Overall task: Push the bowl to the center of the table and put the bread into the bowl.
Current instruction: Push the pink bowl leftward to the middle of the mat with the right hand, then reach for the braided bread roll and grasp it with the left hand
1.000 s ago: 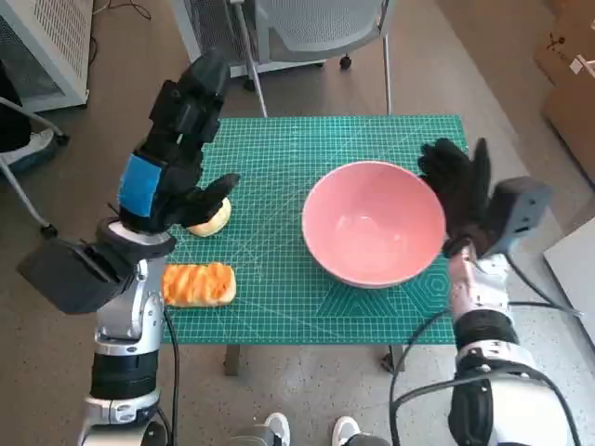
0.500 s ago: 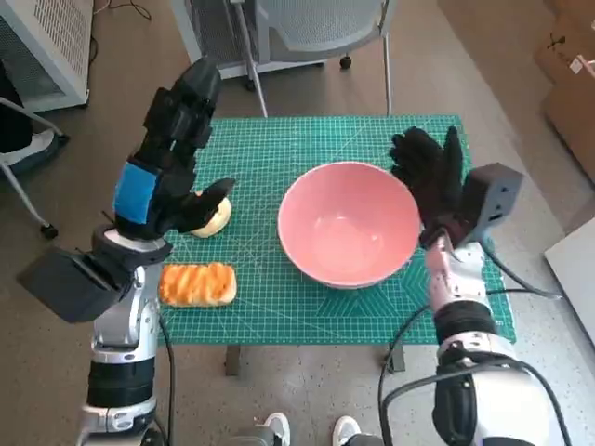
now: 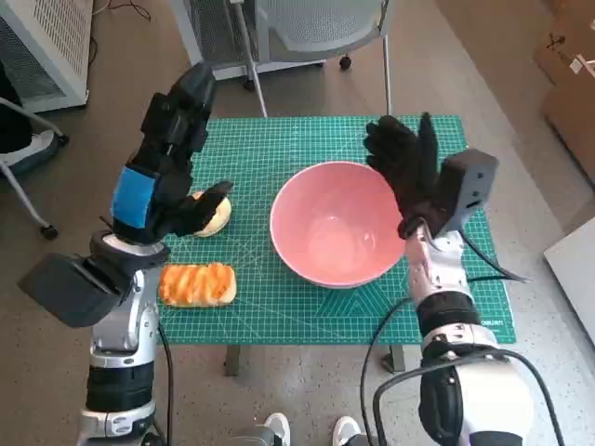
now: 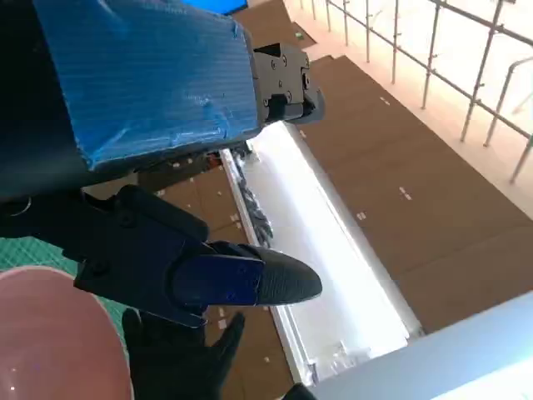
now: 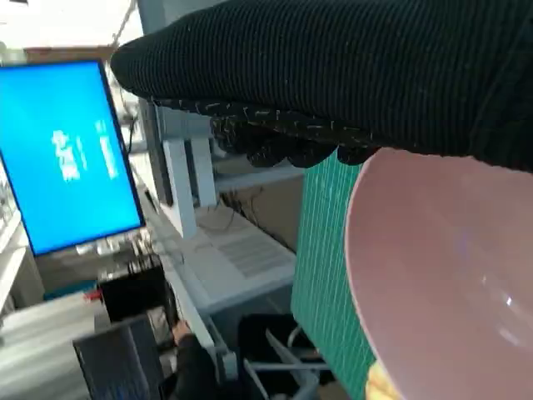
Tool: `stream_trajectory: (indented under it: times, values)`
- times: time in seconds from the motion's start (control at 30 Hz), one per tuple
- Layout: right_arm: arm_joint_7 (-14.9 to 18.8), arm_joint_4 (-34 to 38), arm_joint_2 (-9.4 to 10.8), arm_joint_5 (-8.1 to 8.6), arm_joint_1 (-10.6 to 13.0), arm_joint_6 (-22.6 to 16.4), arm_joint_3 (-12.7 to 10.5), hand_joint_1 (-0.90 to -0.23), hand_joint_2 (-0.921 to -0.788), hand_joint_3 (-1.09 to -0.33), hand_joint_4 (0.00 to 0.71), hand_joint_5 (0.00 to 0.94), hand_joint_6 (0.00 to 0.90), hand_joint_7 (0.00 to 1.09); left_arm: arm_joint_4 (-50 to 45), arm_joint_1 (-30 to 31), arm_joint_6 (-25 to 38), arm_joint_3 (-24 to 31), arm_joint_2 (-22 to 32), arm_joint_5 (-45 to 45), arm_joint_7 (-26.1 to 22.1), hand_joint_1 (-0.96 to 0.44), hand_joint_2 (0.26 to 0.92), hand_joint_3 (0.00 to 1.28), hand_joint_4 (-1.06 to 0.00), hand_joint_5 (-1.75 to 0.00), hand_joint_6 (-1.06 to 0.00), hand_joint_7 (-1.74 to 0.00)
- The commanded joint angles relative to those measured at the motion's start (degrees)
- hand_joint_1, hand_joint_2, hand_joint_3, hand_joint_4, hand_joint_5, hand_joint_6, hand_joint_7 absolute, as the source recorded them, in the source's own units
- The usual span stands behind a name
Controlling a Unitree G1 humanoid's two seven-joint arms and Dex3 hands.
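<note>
You see the pink bowl (image 3: 337,223) standing upright on the green mat (image 3: 279,149), near the middle of the table and slightly toward the right side. Your right hand (image 3: 405,167) is pushing against the bowl's right rim with its fingers spread and raised, holding nothing; the right wrist view shows the glove (image 5: 350,75) lying along the bowl's (image 5: 450,275) edge. Your left hand (image 3: 165,158) hangs above the left part of the mat, fingers extended and apart, nothing in its grasp. Its thumb sits over a round bun (image 3: 210,216), which lies on the mat to the left of the bowl, apart from it. A glazed loaf (image 3: 197,284) lies at the mat's near left corner, just beside your left forearm. A chair (image 3: 307,28) stands beyond the table's far edge.
</note>
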Motion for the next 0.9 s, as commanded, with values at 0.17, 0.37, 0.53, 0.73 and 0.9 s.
stream_trajectory:
  times: [0.17, 0.37, 0.53, 0.73, 0.9]
  values:
    - [1.3, 0.5, -0.2, -0.97, -0.3, 0.5, 1.1, -0.538, -0.921, -0.907, 0.301, 0.003, 0.434, 0.00, -2.1, 1.1, 0.2, 0.6, 0.7, 0.4, 0.9, -0.62, 0.921, 0.30, -0.07, -0.02, 0.00, -0.45]
    - [3.2, -0.2, -1.4, -0.22, -0.8, -0.9, 0.9, -0.534, -0.921, -0.914, 0.299, 0.001, 0.424, 0.00, -1.7, 1.2, 0.0, 0.6, 0.5, 0.5, 1.1, -0.63, 0.921, 0.30, -0.07, -0.02, 0.00, -0.45]
    - [5.8, -2.0, -3.0, 0.91, -1.2, -4.4, 0.4, -0.534, -0.921, -0.911, 0.289, 0.000, 0.409, 0.00, -1.8, 1.1, 0.2, 0.5, 0.4, 0.5, 1.3, -0.63, 0.921, 0.30, -0.07, -0.02, 0.00, -0.45]
    - [11.5, -5.1, -5.3, 3.20, -0.7, -10.9, -1.1, -0.554, -0.921, -0.868, 0.273, 0.001, 0.399, 0.00, -2.0, 0.9, 0.6, 0.3, 0.2, 0.1, 1.2, -0.63, 0.921, 0.30, -0.07, -0.02, 0.00, -0.44]
    - [18.0, -8.5, -6.5, 6.55, 0.4, -17.2, -2.5, -0.589, -0.921, -0.825, 0.275, 0.003, 0.394, 0.00, -2.7, 0.7, 1.2, -0.1, 0.0, 0.1, 1.1, -0.62, 0.921, 0.30, -0.07, -0.02, 0.00, -0.44]
